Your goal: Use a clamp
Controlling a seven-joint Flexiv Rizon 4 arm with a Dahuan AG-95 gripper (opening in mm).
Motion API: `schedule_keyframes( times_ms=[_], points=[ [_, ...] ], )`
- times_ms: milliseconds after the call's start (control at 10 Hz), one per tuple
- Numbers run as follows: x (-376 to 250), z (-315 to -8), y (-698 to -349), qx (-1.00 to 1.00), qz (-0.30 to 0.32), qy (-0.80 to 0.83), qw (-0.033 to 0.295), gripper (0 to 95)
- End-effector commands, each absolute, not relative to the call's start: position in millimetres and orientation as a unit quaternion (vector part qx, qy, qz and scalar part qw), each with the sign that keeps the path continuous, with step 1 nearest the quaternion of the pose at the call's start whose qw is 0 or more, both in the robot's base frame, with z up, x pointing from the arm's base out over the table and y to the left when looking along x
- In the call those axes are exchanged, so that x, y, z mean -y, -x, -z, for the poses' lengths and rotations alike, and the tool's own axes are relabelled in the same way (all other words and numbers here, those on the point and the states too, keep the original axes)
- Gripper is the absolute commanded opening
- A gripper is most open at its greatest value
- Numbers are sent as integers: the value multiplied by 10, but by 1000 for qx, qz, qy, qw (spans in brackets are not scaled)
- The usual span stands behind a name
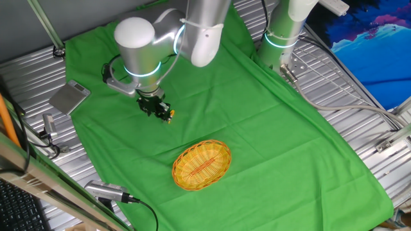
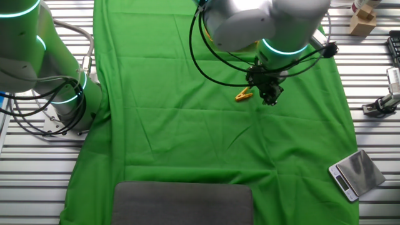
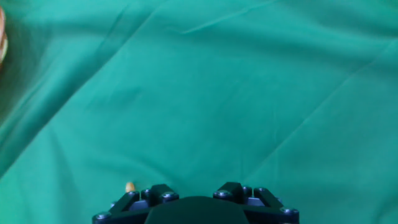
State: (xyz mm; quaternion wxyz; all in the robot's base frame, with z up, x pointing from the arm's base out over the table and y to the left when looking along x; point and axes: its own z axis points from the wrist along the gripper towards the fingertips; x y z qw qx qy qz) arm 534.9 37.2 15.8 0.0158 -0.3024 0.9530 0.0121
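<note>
— Green cloth (image 1: 257, 128) over the ribbed metal surface (image 1: 359, 96) in one fixed view?

— Yes, creased, spread from far left to near right. End effector (image 1: 157, 109) hanging low over its left half, black fingers pointing down.

— And the clamp (image 1: 169, 116)?

— Small, yellow-orange, right at the fingertips, on their near-right side. Touching or gripped: cannot tell from here. Yellow woven basket (image 1: 202, 165) well apart, nearer, right of the end effector, lying on the cloth. Silver scale (image 1: 69, 97) at the cloth's left edge.

— Other fixed view?

— Same cloth (image 2: 187, 137) seen from the opposite side. End effector (image 2: 270, 94) in the far right part, cables looping around it. Clamp (image 2: 244, 95) just to its left, prongs spread in an A, resting on or barely above the cloth. Appears beside the fingers rather than between them, though contact not clear. Scale (image 2: 355, 174) near right, off the cloth. Grey pad (image 2: 182, 203) at the near edge.

— Hand view?

— Mostly teal-green cloth (image 3: 205, 99) with long folds. Base of the end effector (image 3: 196, 205) along the bottom edge, fingertips in view. Tiny orange tip of the clamp (image 3: 130, 186) just left of that base.

— Open or closed, then?

— Open; finger gap visible in the hand view, and no firm hold on anything visible.
</note>
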Motion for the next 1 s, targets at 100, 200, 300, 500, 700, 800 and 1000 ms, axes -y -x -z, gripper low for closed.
schedule_keyframes(
  times_ms=[100, 200, 300, 500, 700, 800, 1000],
  points=[
    [-421, -139, -5327, -955, -13, 296, 16, 760],
    [-439, -130, -5313, -955, -12, 295, 16, 760],
    [-442, -129, -5306, -955, -11, 297, 16, 760],
    [-442, -127, -5305, -953, -9, 304, 18, 760],
    [-442, -119, -5304, -952, -6, 306, 20, 760],
    [-440, -114, -5303, -952, -6, 307, 22, 760],
    [-437, -83, -5297, -951, -5, 308, 23, 760]
  ],
)
